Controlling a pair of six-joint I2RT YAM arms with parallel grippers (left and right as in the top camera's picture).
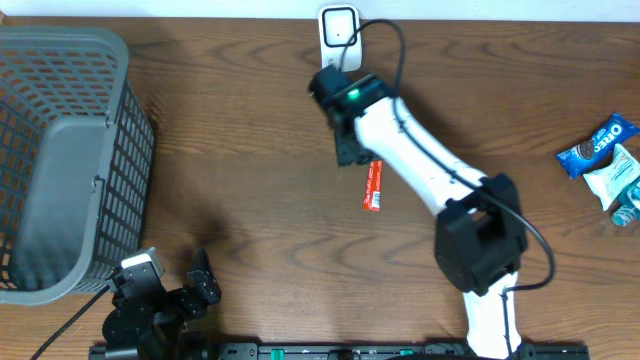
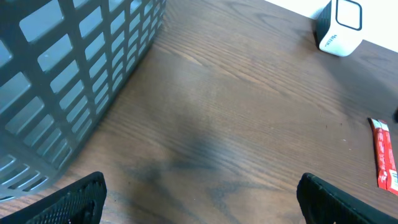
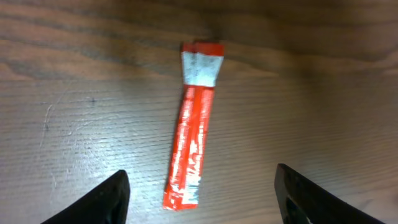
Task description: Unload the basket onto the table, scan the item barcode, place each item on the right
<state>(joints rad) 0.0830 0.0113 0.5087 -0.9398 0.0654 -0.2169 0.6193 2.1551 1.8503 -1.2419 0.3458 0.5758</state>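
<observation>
On the surface (image 3: 323, 112) under right end effector (image 3: 202, 198) (apart, empty): red sachet (image 3: 193, 124), likely light, floppy, slick; pinch its middle.

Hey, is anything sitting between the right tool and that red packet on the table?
Nothing visible does. The red packet lies flat and uncovered on the table, and the right tool hangs over it with its jaws open to either side.

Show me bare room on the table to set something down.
Bare wood lies between the basket and the red packet, and between the right arm and the Oreo pack. Crowded where the right claw hangs over that packet.
</observation>
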